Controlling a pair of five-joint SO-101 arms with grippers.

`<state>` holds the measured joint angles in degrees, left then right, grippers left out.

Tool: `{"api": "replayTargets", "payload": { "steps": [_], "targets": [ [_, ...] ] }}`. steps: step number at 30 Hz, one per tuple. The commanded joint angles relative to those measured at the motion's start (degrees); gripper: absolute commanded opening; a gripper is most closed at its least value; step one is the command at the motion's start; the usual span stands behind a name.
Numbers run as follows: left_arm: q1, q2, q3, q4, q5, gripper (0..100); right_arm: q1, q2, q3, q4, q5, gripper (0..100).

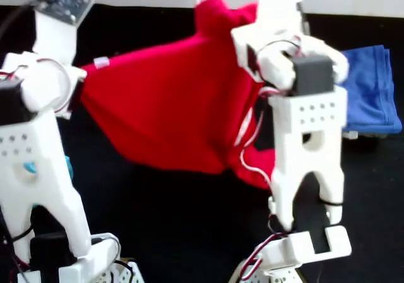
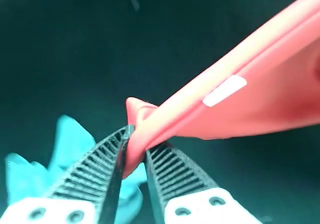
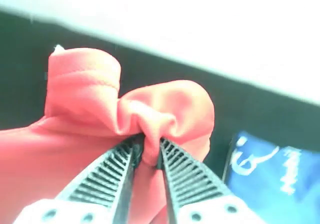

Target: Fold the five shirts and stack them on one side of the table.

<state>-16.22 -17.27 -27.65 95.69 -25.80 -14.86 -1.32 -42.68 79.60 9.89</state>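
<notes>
Left wrist view shows the left jaws clamped on a bunched edge of the red shirt (image 2: 240, 99); the right jaws pinch another fold. It stretches between them over the black surface (image 1: 189, 226), long axis running arm to arm. A folded blue shirt (image 1: 372, 87) lies beyond its right end, and a teal shirt (image 2: 70, 144) lies under its left end.
</notes>
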Motion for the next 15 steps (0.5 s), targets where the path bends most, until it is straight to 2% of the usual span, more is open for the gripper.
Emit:
{"api": "replayTargets", "payload": {
  "steps": [1, 5, 9, 15],
  "targets": [
    [0.57, -1.45, -10.51, 0.35, 0.7, 1, 2.59, -2.86, -11.56, -1.54, 0.53, 0.6],
    [0.31, -1.63, -16.75, 0.35, 0.7, 1, 4.7, -2.77, -20.09, -1.1, 0.62, 0.6],
    [0.57, -1.63, -20.7, 0.35, 0.79, 1, 4.79, -2.86, -20.88, 1.54, 0.62, 0.6],
    [0.57, -1.19, -13.67, 2.64, 1.85, 1, 4.09, -2.77, -16.31, 11.74, 0.53, 0.6]
  ]
}}
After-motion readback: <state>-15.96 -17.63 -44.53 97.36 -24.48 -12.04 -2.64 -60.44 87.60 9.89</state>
